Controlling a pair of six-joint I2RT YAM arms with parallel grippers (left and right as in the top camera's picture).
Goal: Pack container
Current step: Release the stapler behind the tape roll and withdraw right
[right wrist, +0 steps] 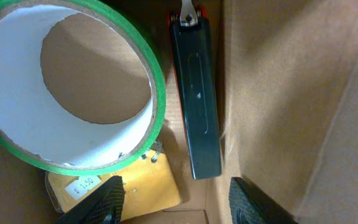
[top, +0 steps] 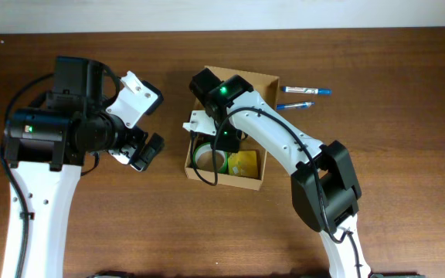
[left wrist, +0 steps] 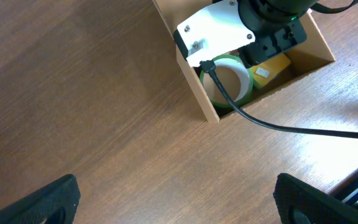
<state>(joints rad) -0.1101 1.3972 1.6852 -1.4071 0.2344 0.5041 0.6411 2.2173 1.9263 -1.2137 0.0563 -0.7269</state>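
Cardboard box (top: 263,83) at surface (top: 168,232) centre, 3 o'clock of wide-open, empty left fingers (left wrist: 48,202); right fingers (right wrist: 101,199), parted and empty, inside box beside tape (right wrist: 11,118); pens (top: 304,90) at box's 1 o'clock.

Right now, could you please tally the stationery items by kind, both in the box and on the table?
Tape roll: 1
Yellow pad: 1
Black tool: 1
Pens: 2
Total: 5
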